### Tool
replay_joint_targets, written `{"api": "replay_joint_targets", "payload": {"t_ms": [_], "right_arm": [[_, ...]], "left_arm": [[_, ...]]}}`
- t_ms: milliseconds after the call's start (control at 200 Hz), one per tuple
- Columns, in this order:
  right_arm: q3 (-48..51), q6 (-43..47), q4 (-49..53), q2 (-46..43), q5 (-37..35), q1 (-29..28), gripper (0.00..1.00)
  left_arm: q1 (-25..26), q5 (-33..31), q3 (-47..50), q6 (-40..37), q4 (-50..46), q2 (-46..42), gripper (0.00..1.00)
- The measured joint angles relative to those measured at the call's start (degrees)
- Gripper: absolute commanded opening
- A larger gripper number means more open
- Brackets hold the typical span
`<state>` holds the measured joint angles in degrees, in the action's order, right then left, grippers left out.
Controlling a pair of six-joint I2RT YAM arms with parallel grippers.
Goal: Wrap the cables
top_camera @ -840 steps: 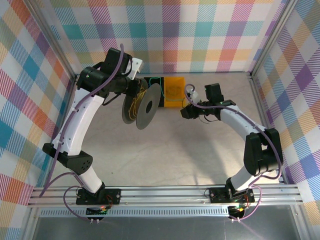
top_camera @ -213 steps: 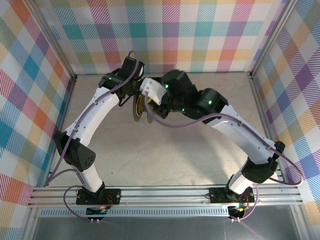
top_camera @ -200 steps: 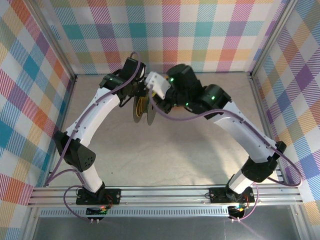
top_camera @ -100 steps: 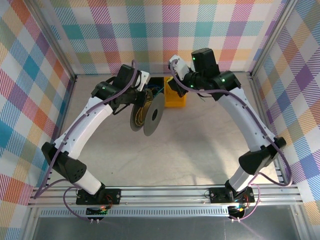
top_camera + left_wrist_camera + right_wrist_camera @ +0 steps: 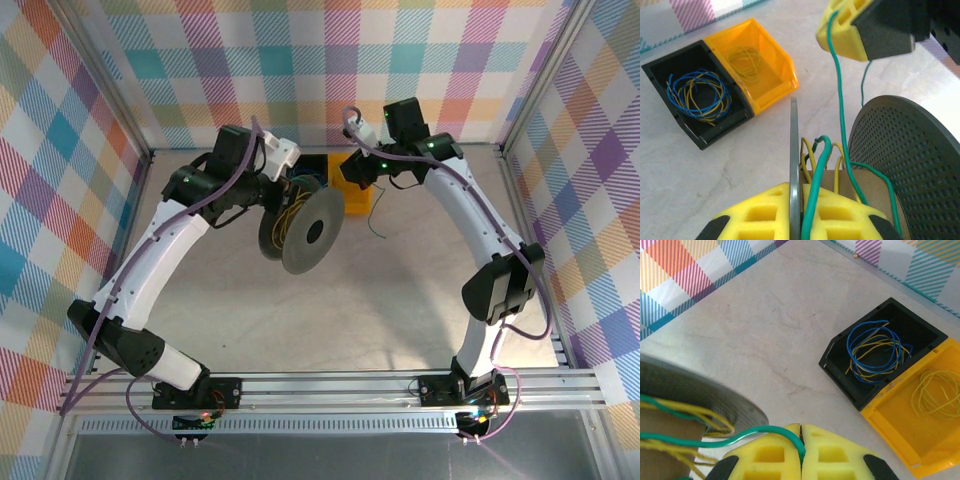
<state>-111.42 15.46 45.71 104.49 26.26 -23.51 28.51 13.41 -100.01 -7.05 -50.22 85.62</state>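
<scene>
Teal cable (image 5: 812,187) is what your right gripper (image 5: 801,432) is pinching. Its yellow foam pads are pressed flat together on the wire, which runs left from them onto the spool (image 5: 310,232).

From above, your right arm climbs from its base, bends at the elbow near the right wall and reaches back and left. It ends over the yellow bin (image 5: 358,203) at the far side of the table (image 5: 400,300). Your left arm arcs up the left side and meets the spool from the left; the spool stands on edge, tilted.

Your left gripper (image 5: 796,194) is closed on the spool's near flange. The thin grey rim is wedged between its pads, and the teal cable passes through the same gap.

From above, what lies in the bins is too small to tell. The wrist cameras look straight into them: a blue-and-yellow coil (image 5: 875,357) in the black bin (image 5: 837,375) and a yellow-green coil (image 5: 746,59) in the yellow bin, the two bins touching side by side.

Your left wrist view also shows the right gripper above the spool. The cable drops from it to the cardboard core, which carries yellow and teal turns.
</scene>
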Motion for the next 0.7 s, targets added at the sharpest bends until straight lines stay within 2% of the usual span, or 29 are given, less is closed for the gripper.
{"api": "replay_joint_targets", "payload": {"t_ms": [225,275,425,535,595,700], "right_arm": [[8.2,-1.2,-4.5,0.0,0.9,0.9,0.0],[10.6,-1.6,-6.1,0.0,1.7,0.9,0.06],[14.0,-2.8,-9.8,0.0,2.0,1.0,0.07],[15.0,-3.2,-12.3,-0.3,1.8,1.4,0.17],[16.3,-3.7,-13.3,-0.9,1.5,1.6,0.26],[18.7,-4.0,-14.4,-2.0,1.2,2.0,0.32]], "left_arm": [[-2.7,-0.1,-0.8,2.1,2.2,0.3,0.0],[-2.7,-0.5,-1.4,2.3,2.1,0.7,0.0],[-2.7,-2.1,-2.0,3.2,1.6,2.8,0.0],[-2.7,-3.6,-2.0,4.1,1.2,3.8,0.0],[-2.7,-4.1,-2.0,4.7,1.2,4.0,0.0],[-2.7,-4.3,-2.4,5.4,1.2,4.0,0.0]]}}
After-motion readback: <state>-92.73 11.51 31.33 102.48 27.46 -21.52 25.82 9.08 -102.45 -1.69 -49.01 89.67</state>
